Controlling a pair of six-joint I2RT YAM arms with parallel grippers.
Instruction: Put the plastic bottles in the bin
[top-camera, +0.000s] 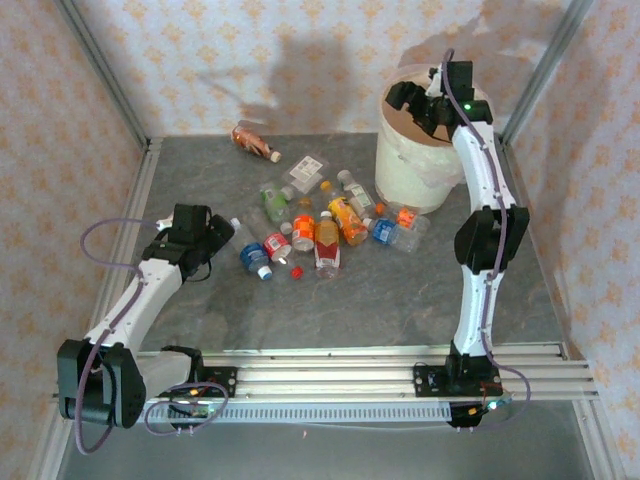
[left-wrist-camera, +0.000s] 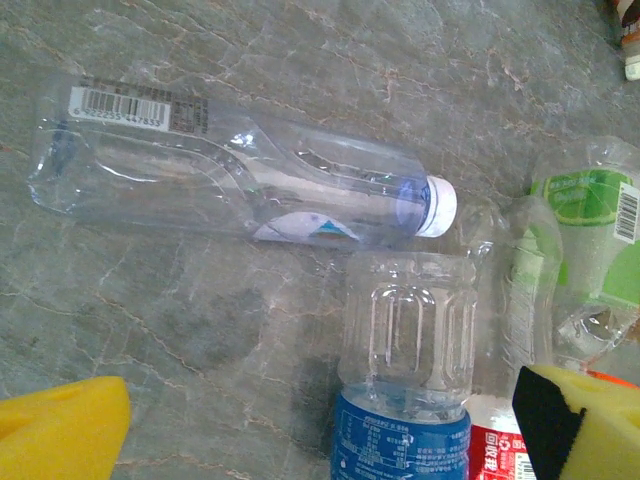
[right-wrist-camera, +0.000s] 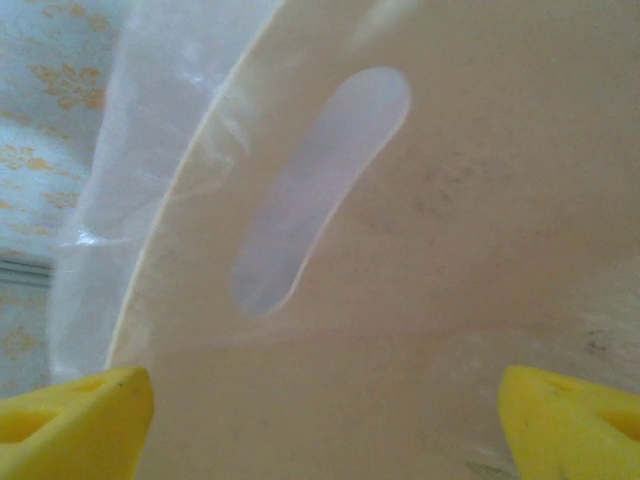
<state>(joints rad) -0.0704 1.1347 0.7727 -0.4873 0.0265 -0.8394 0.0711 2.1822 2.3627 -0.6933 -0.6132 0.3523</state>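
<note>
right gripper (top-camera: 412, 100), spread, over bin (top-camera: 408, 172)

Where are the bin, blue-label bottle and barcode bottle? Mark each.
bin (top-camera: 410, 170), top external view, white side wall.
blue-label bottle (left-wrist-camera: 400, 445), left wrist view, blue label.
barcode bottle (left-wrist-camera: 230, 170), left wrist view, clear body.

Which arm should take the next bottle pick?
Left. The left gripper hangs open just above the clear bottle and blue-labelled bottle on the table. The right gripper is open and empty above the bin, far from them.
</note>
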